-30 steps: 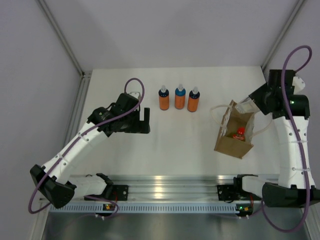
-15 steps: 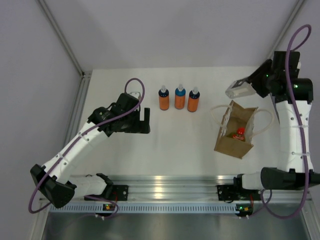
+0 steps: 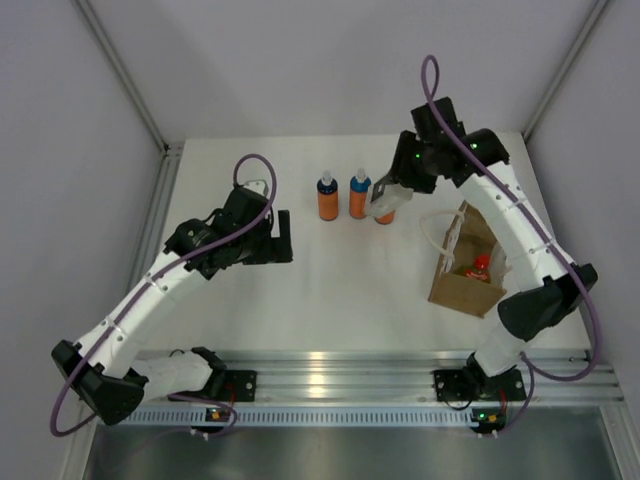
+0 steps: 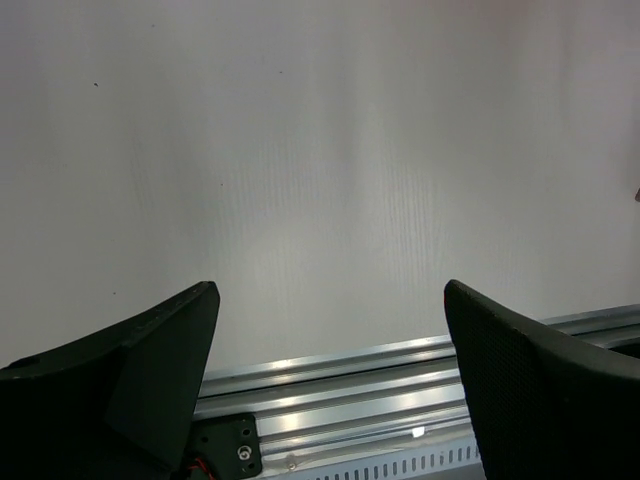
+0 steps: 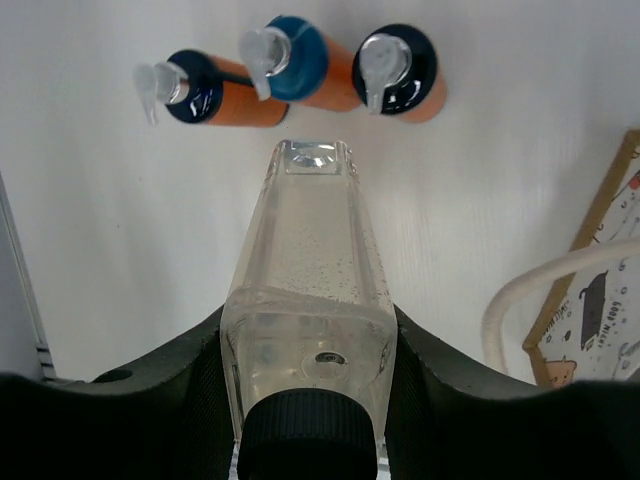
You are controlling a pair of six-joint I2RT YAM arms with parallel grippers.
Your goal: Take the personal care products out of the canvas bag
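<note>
Right gripper clamped on clear greyish bottle, hovering over orange bottle row, top centre of overhead view. Left gripper spread wide, empty. Canvas bag at right, red-capped bottle inside. Risk: lowering too close likely topples black-capped orange bottle; smooth sides may slip.

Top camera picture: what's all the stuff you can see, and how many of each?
Orange bottles: three, with dark-blue, light-blue and black caps, in a row at the far middle of the table.
Clear bottle: one, greyish-clear with a black cap, held near the row.
Canvas bag: one, tan-brown with white handles, open, on the right side.
Red-capped bottle: one, some yellow showing, inside the bag.
Table: one, white.
Left claw: black, open, empty.
Right claw: black, shut on the clear bottle.
</note>
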